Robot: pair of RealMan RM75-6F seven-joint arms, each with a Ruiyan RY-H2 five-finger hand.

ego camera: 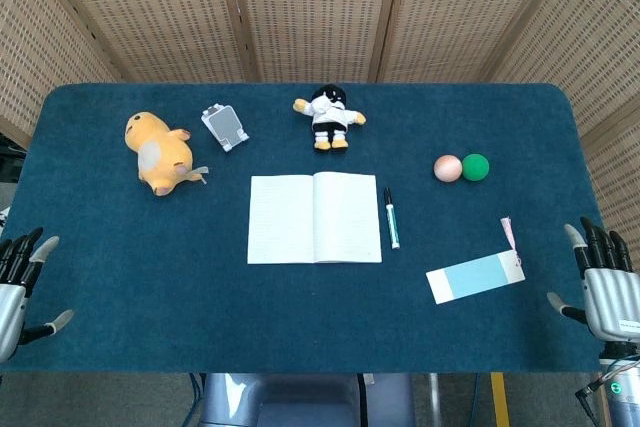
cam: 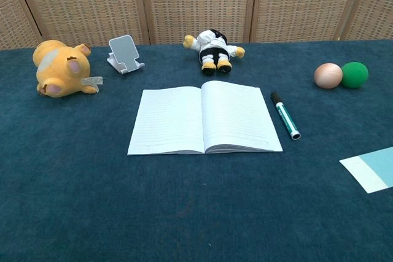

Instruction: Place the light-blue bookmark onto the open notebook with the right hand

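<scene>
My right hand (ego camera: pixel 603 282) sits at the near right edge of the table (ego camera: pixel 120 327), fingers spread and pointing away from me, holding nothing. Left hand (ego camera: pixel 18 282) mirrors it at the near left edge, also spread and holding nothing. Neither hand shows in the chest view.

Light-blue bookmark (ego camera: pixel 476 276) lies flat on the blue cloth, just left of my right hand, not touching it. It has a white strip at its left end and a pinkish tassel (ego camera: pixel 510 232) at the far right corner. Chest view only catches its left part at the right frame edge.

Open notebook (ego camera: pixel 314 217) lies flat mid-table, blank lined pages up, well left of the bookmark. A green-and-white marker (ego camera: pixel 391 218) with a black cap lies just beside the notebook's right edge, between notebook and bookmark, apart from both.

Far side: a small doll in black and white (ego camera: pixel 329 116) beyond the notebook, a white phone stand (ego camera: pixel 224 126) to its left, a yellow plush toy (ego camera: pixel 160 153) lying further left. On the right, a peach ball (ego camera: pixel 448 168) and a green ball (ego camera: pixel 475 167) sit touching each other.
</scene>
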